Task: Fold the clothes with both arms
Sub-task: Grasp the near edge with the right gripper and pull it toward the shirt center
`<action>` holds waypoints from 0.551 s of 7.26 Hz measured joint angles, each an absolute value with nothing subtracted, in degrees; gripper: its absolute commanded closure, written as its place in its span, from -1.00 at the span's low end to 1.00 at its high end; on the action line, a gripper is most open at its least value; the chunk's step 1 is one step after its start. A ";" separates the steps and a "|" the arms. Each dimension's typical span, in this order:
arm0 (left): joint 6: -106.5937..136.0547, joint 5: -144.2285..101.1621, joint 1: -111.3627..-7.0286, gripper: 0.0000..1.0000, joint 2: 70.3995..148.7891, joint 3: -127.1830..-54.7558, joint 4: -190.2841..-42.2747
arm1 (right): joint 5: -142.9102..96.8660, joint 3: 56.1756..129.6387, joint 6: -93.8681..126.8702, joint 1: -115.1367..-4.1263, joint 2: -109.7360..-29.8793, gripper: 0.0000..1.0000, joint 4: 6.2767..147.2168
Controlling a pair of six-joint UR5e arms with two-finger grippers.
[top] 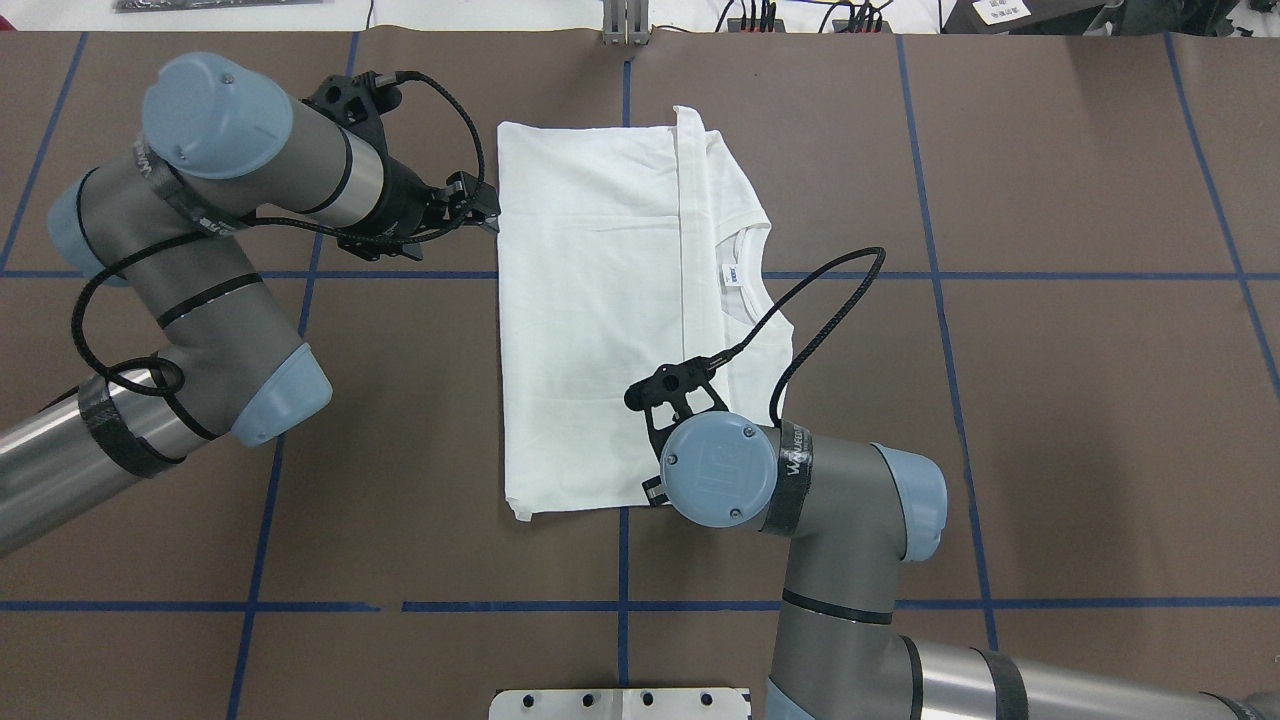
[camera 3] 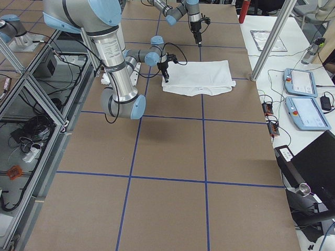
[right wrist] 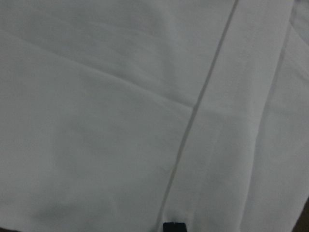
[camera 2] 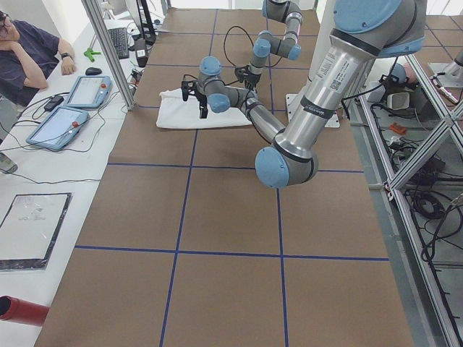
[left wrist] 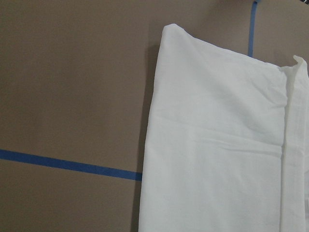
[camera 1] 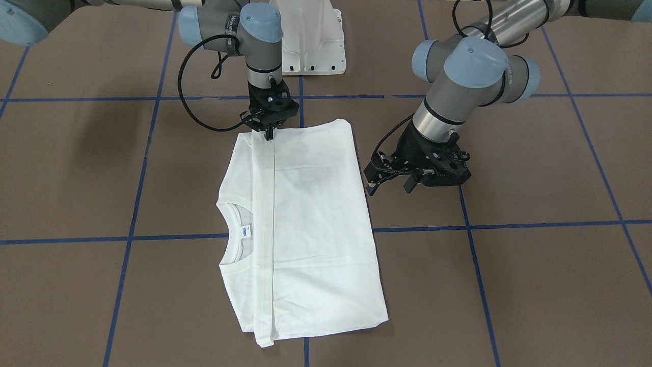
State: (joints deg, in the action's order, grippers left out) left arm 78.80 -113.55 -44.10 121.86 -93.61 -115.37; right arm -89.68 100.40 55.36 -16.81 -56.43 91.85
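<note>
The clothes (camera 1: 316, 214) are one white T-shirt folded into a long rectangle on the brown table, with the round collar and its neck label (camera 1: 246, 232) showing on one side. A folded strip runs along the shirt's length. My right gripper (camera 1: 267, 133) points straight down at the shirt's edge nearest the robot, with its fingers closing on the end of that strip. In the overhead view my own wrist hides it. My left gripper (camera 1: 391, 186) hangs open just off the shirt's long side (top: 500, 220), holding nothing. The left wrist view shows that shirt edge (left wrist: 154, 145), and cloth (right wrist: 120, 121) fills the right wrist view.
The white robot pedestal (camera 1: 310, 41) stands at the table's robot side. Blue tape lines (camera 1: 509, 224) cross the brown table. A person sits beyond the far edge beside two tablets (camera 2: 72, 108), and aluminium frame posts (camera 2: 108, 50) rise there.
</note>
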 measured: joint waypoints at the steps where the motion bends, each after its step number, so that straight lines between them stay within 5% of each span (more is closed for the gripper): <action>1: 78.92 -113.56 -44.07 -1.00 121.93 -93.03 -115.97 | -89.66 100.64 55.41 -16.78 -56.52 1.00 91.85; 4: 79.09 -113.56 -44.04 -1.00 121.99 -91.02 -119.15 | -89.65 101.38 55.50 -16.72 -56.72 1.00 92.10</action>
State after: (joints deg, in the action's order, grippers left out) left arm 79.09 -113.56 -44.04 121.99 -91.02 -119.15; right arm -89.65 101.38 55.50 -16.72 -56.72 92.10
